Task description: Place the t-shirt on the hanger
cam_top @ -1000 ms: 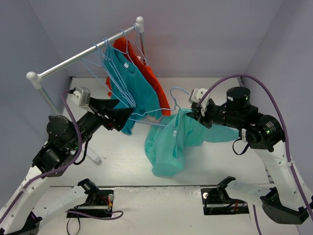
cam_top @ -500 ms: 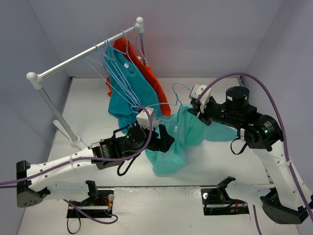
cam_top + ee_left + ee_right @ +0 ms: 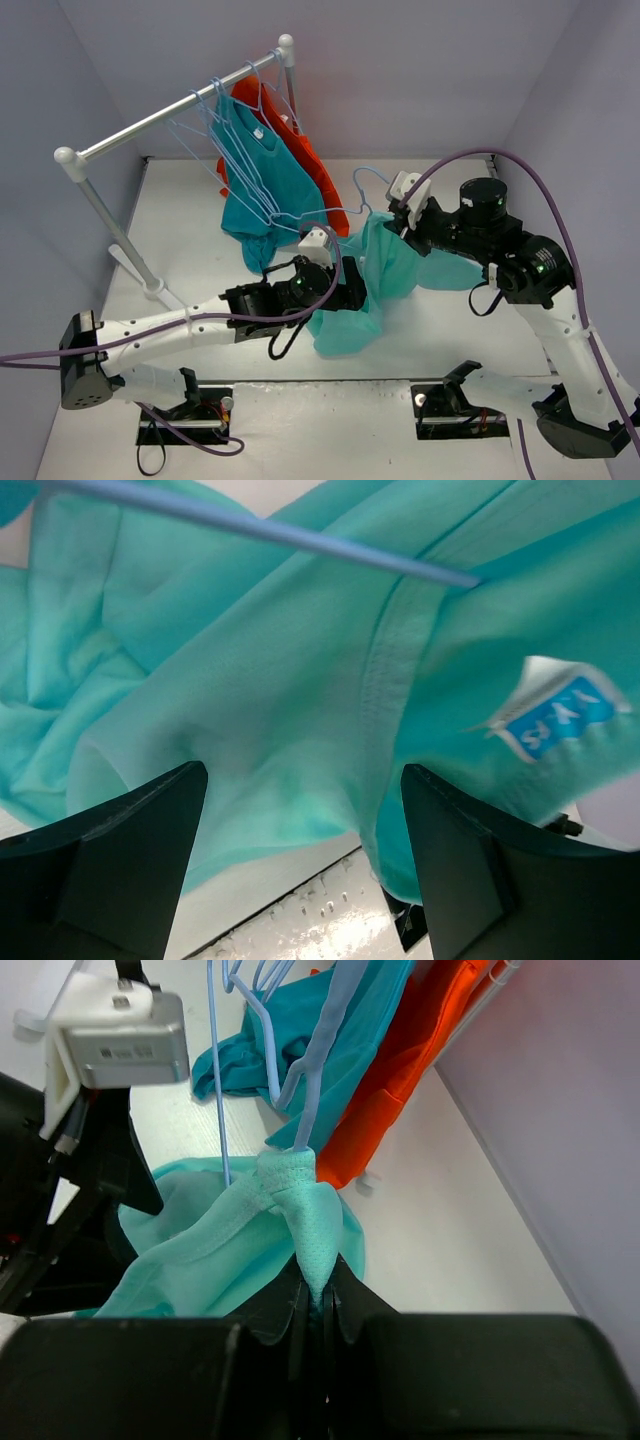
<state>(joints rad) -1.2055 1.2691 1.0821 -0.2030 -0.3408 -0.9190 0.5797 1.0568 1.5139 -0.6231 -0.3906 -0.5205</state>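
Observation:
The mint t-shirt [image 3: 388,268] hangs bunched over the table's middle, with the light-blue wire hanger [image 3: 358,182] threaded into its neck. My right gripper [image 3: 398,228] is shut on a pinch of the t-shirt's cloth [image 3: 318,1260] just below the hanger's wire [image 3: 322,1070]. My left gripper [image 3: 358,285] is open right against the t-shirt. In the left wrist view its fingers [image 3: 120,865] stand wide apart with the t-shirt [image 3: 270,700] between them, the hanger wire [image 3: 250,525] crosses above, and the white neck label [image 3: 560,718] is at the right.
A clothes rack [image 3: 140,125] stands at the back left. On it hang a darker teal t-shirt [image 3: 270,180], an orange-red garment [image 3: 300,150] and several more blue wire hangers [image 3: 215,130]. The rack's foot [image 3: 150,285] is at the left.
My left arm has swung from the rack side across to the middle and now has its open jaws at the t-shirt. The right gripper and hanger have barely moved.

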